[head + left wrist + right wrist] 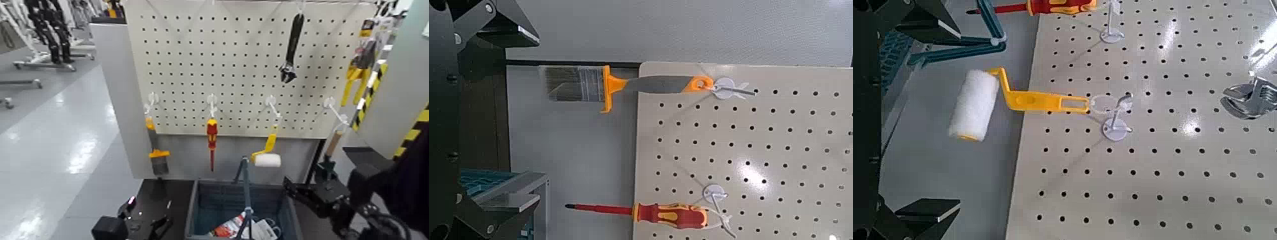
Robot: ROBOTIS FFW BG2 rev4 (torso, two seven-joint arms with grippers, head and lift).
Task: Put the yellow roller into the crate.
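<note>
One yellow-handled roller with a fluffy white cylindrical sleeve

Roller: yellow handle, white sleeve. Crate: dark blue-grey. Screwdriver: red and yellow. Pegboard: cream, dotted dark. Barrier tape: yellow-black stripes.

Spreads as a dark surface, bearing the blue-grey crate; above, rises as a pale pegboard, bearing hung tools and yellow roller.
</note>
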